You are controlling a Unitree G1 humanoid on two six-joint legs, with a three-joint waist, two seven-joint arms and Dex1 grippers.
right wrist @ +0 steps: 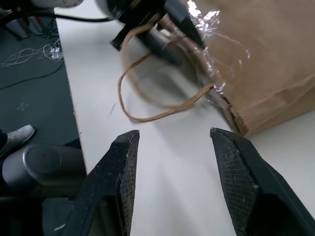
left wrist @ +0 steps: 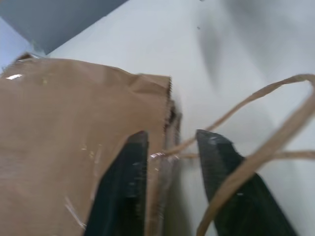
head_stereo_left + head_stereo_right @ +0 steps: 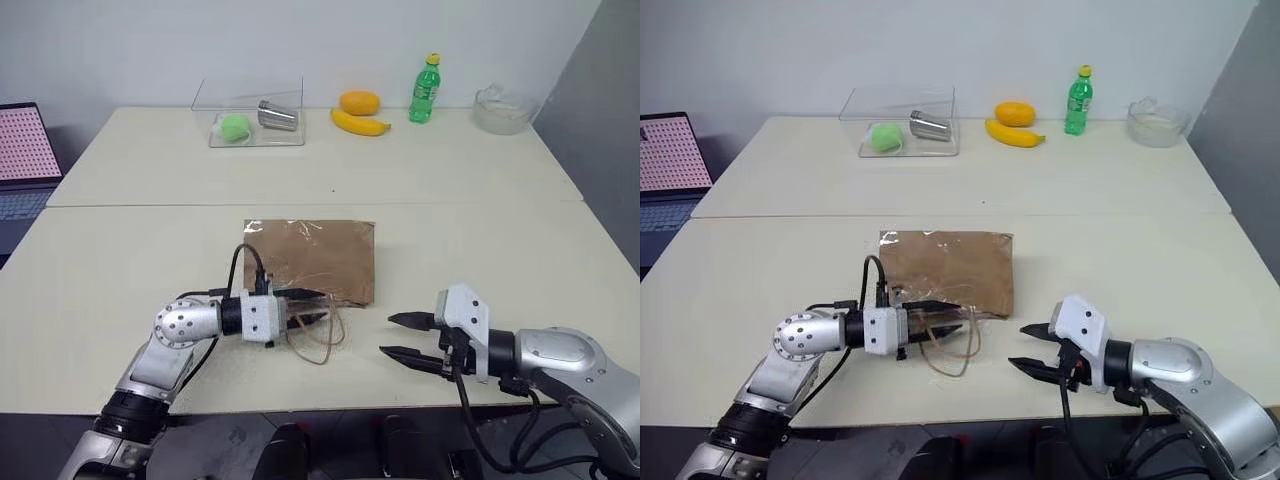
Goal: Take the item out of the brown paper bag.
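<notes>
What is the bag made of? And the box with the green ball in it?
Bag: looks like brown kraft paper, matte and creased, with shiny strips, probably clear tape. Its handles seem thin twisted paper cord. Box: see-through and glossy, probably clear plastic; the ball shows through its wall.

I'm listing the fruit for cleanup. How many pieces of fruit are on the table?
2: an orange-yellow fruit at the far edge, and a banana just in front of it. The paper bag may hide more.

Nothing of the flat brown kraft paper bag's (image 3: 310, 258) contents showed through its paper. The pink-screened laptop (image 3: 25, 150) was cut off by the picture's edge, and the small green ball (image 3: 235, 126) sat blurred behind its clear plastic box (image 3: 290, 92).
</notes>
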